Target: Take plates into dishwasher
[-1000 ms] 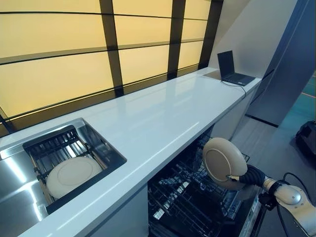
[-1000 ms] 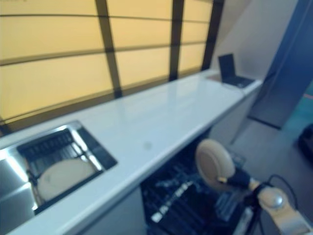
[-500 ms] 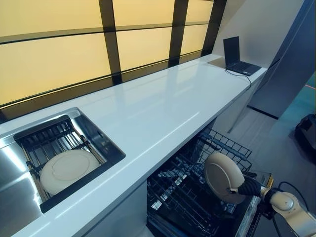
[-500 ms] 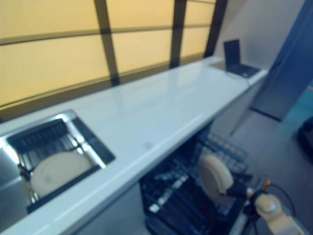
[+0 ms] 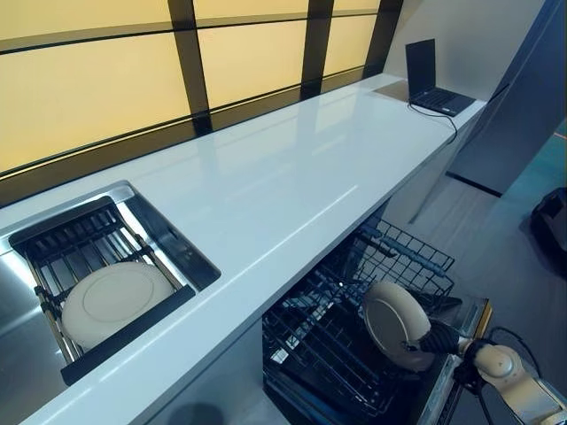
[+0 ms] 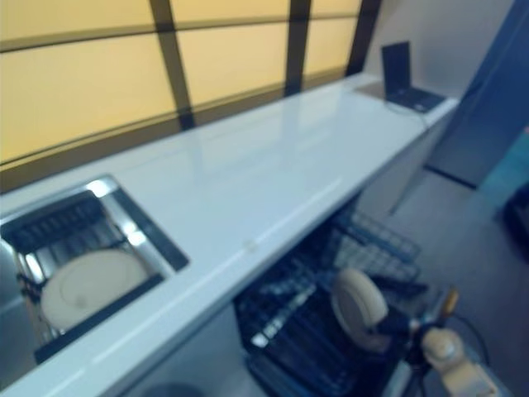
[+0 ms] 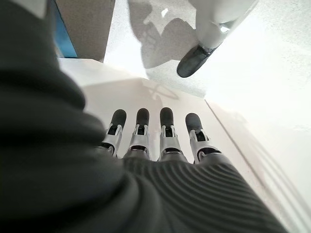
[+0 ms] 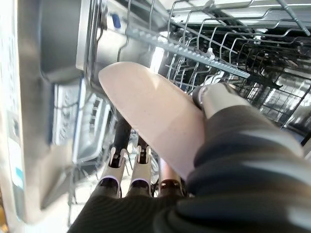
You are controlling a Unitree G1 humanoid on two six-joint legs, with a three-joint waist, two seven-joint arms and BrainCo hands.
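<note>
While the right hand [image 5: 440, 338] pinches a cream plate [image 5: 395, 324] by its rim, thumb on one face and fingers behind, the plate stands on edge just above the dishwasher's lower rack [image 5: 332, 350], its face turned toward the counter [image 5: 266, 195]. Its flat plane looks roughly in line with the rack's slots, so the drop is straight down. A second plate [image 5: 111, 303] lies flat in the sink [image 5: 31, 232], and the left hand [image 7: 155, 141] hangs idle, fingers straight.
</note>
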